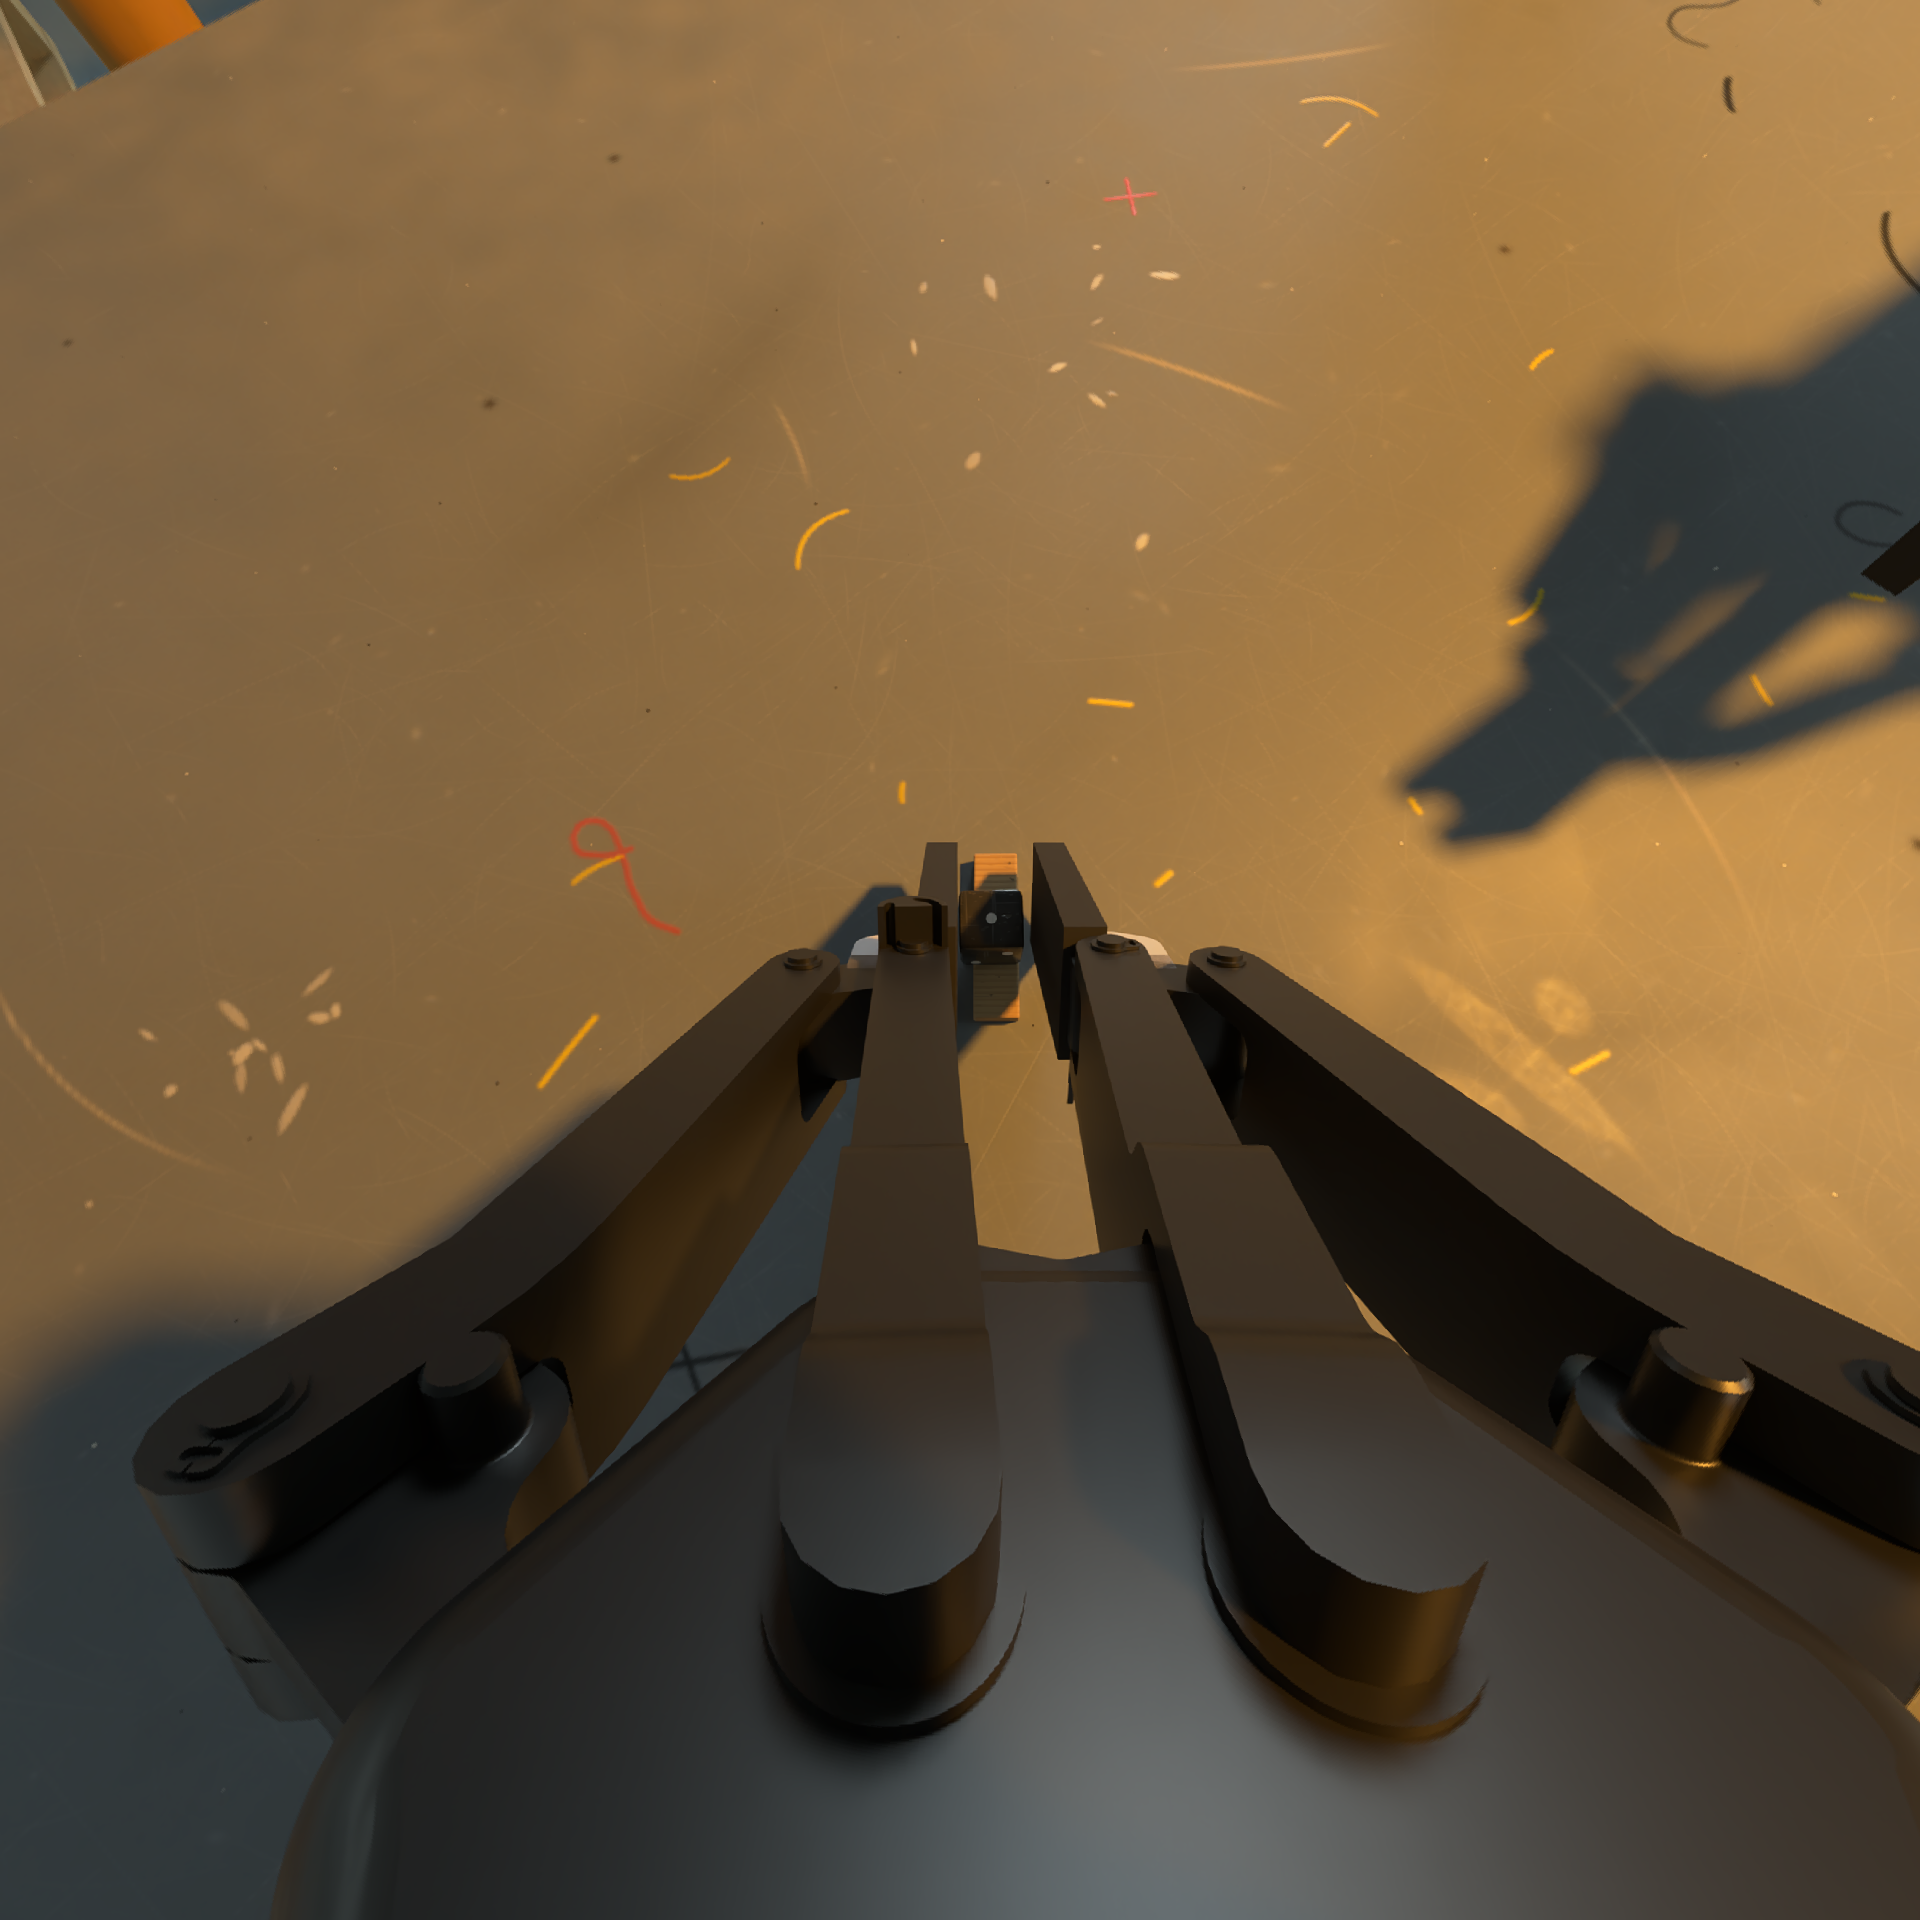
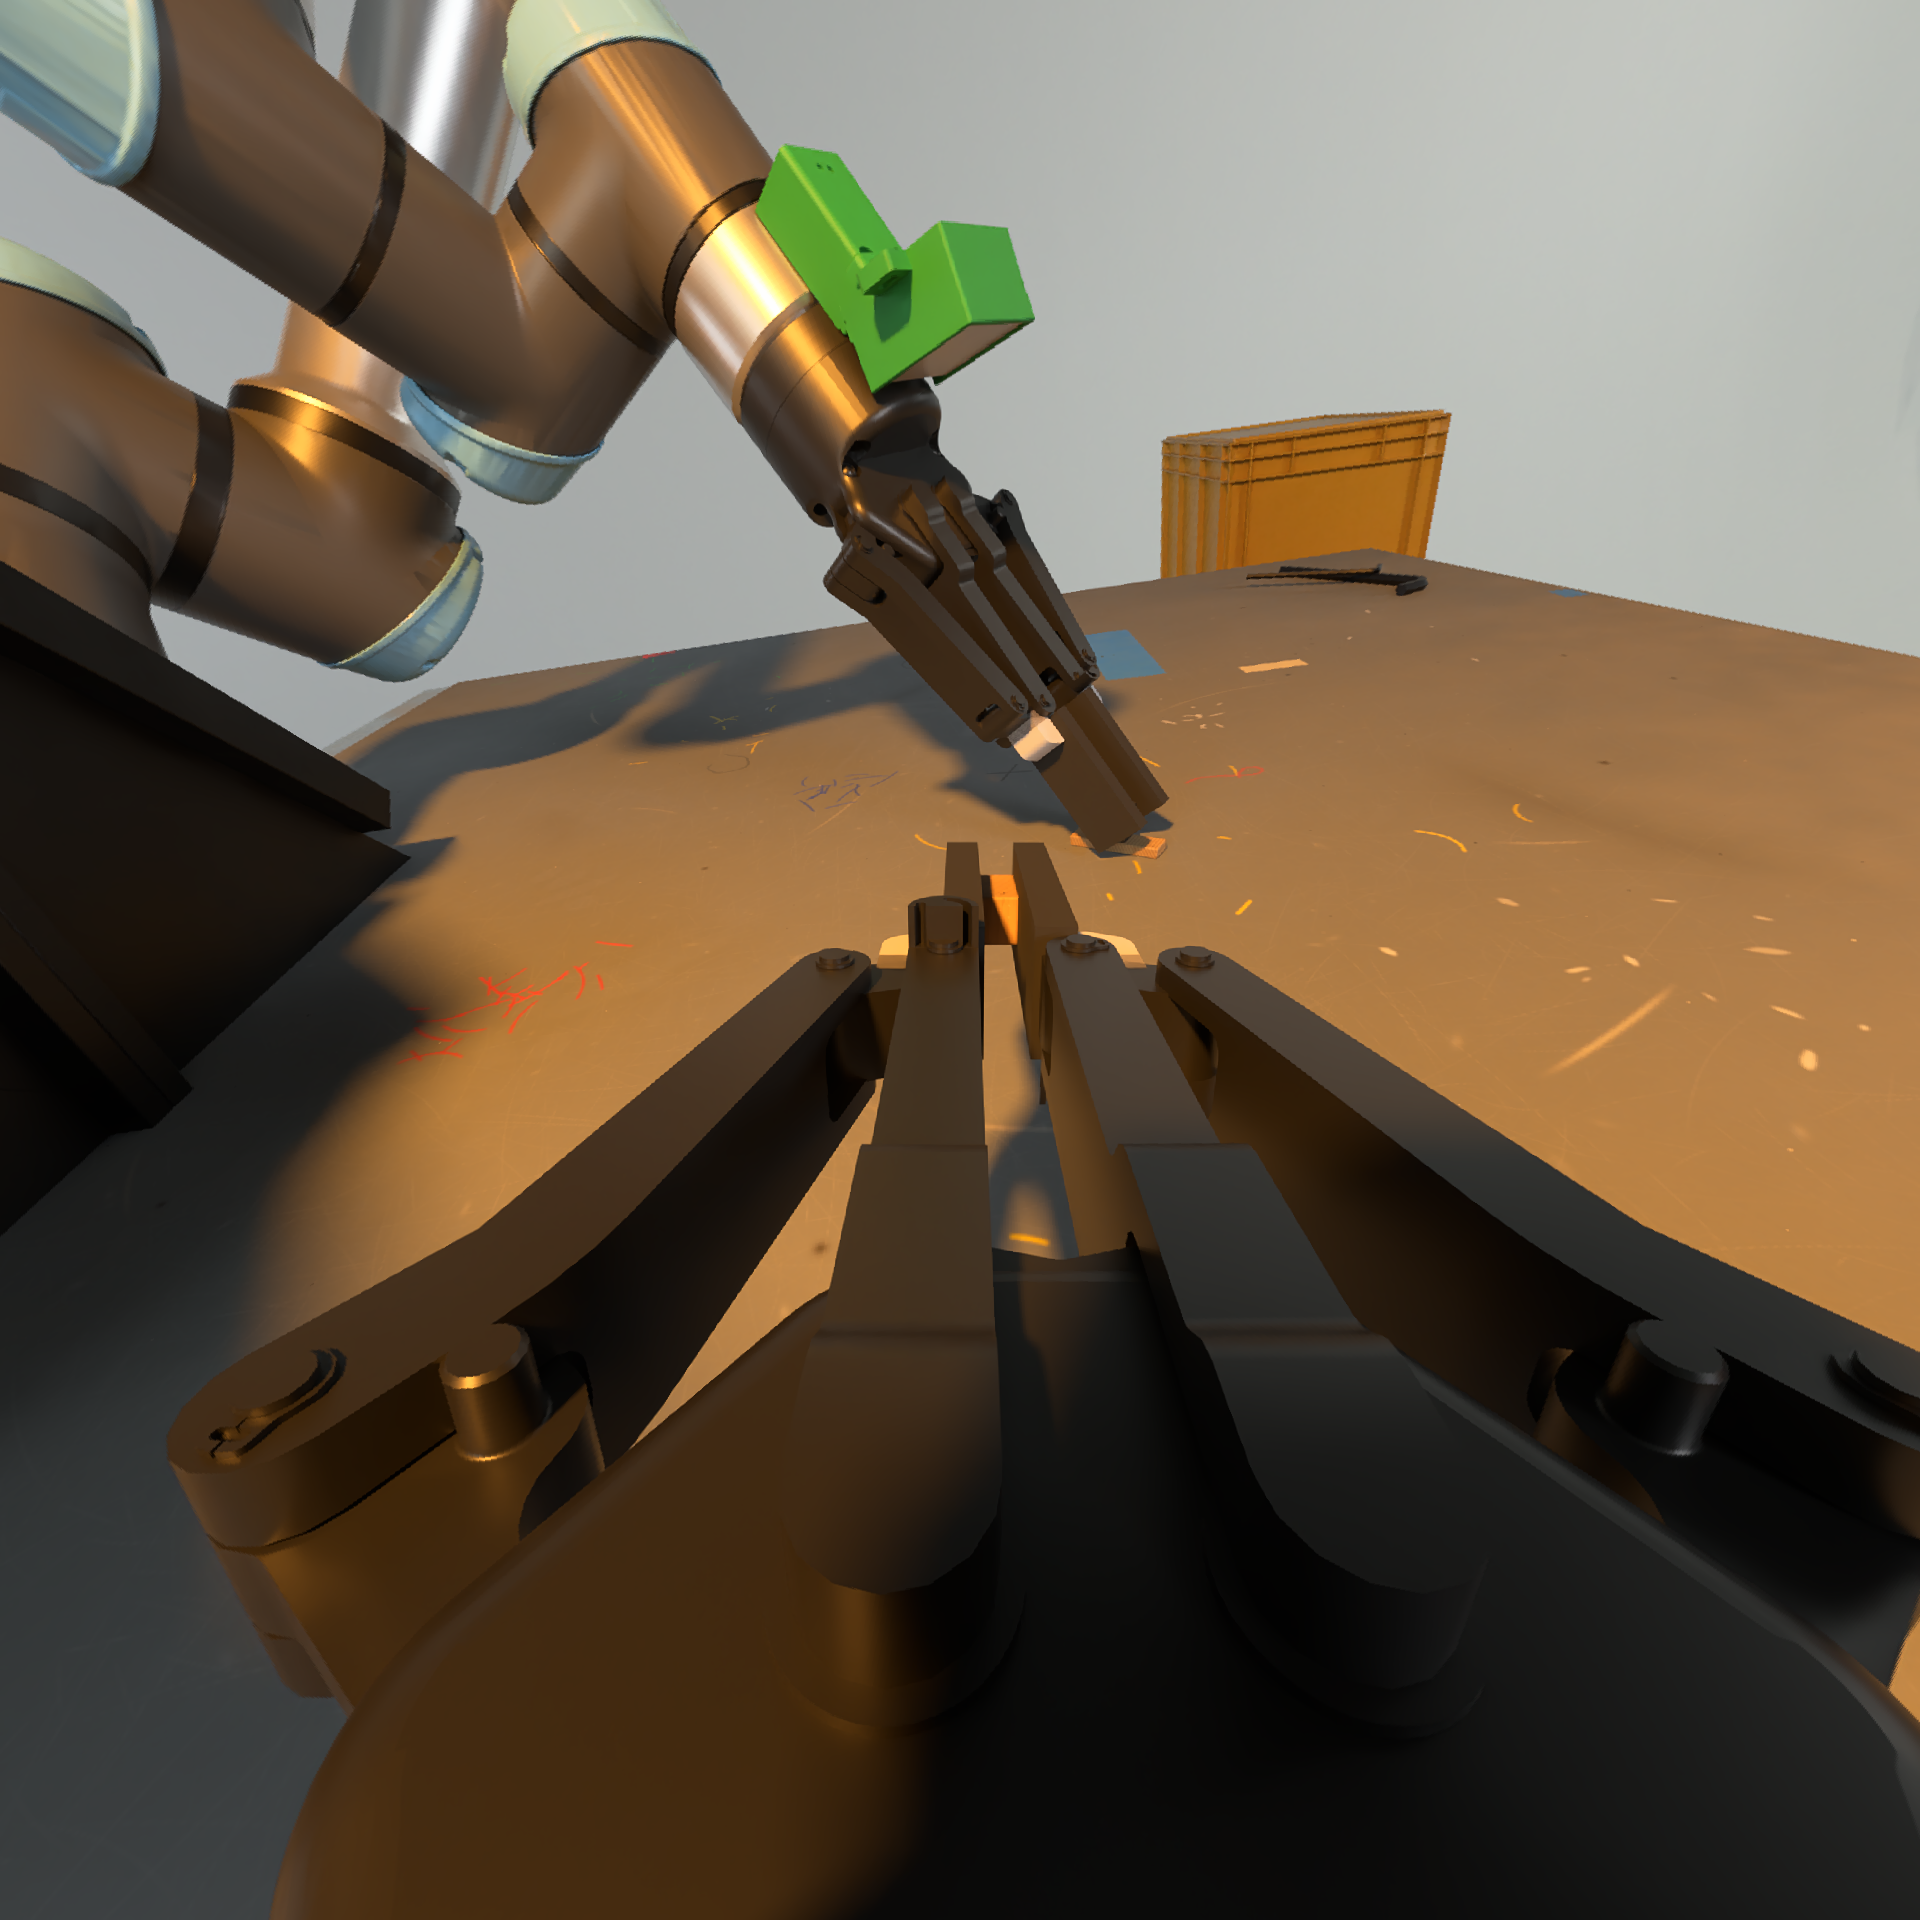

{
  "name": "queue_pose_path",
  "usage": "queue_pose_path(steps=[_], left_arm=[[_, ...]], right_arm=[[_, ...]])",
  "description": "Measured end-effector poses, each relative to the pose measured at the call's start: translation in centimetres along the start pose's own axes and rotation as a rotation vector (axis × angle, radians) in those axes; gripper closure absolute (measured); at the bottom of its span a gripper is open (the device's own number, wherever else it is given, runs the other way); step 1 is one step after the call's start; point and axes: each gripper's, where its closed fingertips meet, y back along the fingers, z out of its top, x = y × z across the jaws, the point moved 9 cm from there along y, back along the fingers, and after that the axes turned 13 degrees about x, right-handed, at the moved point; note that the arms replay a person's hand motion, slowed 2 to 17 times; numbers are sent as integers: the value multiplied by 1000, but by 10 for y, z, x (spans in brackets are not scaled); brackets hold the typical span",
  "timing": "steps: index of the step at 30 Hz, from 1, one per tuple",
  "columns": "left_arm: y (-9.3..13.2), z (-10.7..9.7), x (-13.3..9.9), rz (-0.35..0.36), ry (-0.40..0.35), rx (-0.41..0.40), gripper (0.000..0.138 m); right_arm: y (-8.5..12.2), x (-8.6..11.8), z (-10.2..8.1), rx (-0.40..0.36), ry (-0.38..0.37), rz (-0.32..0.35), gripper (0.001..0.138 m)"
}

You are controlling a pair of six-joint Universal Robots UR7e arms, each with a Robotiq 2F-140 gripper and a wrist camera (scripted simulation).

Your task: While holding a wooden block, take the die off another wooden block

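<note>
In the left wrist view my left gripper reaches down over a dark die that sits on a flat wooden block lying on the table. Its fingers press close on both sides of the die. In the right wrist view the same gripper touches down on that block; the die is hidden there. My right gripper is shut on a second, orange wooden block and holds it above the table, just short of the left gripper.
The brown scratched table stretches right and far. An orange crate stands beyond its far edge, with a black tool before it. The left arm and a black base fill the left side.
</note>
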Motion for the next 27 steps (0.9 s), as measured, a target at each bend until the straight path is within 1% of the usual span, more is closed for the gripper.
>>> queue_pose_path(steps=[3,12,20,27], left_arm=[[0,1,-2,4,-1,8,123],[1,2,-5,31,-21,23,123],[0,0,-4,59,-73,-20,123],[2,-3,-6,90,-112,-39,123]], right_arm=[[0,0,0,1,0,0,130],[0,0,0,2,0,0,130],[1,0,0,-8,2,-4,130],[2,0,0,-17,-4,0,130]])
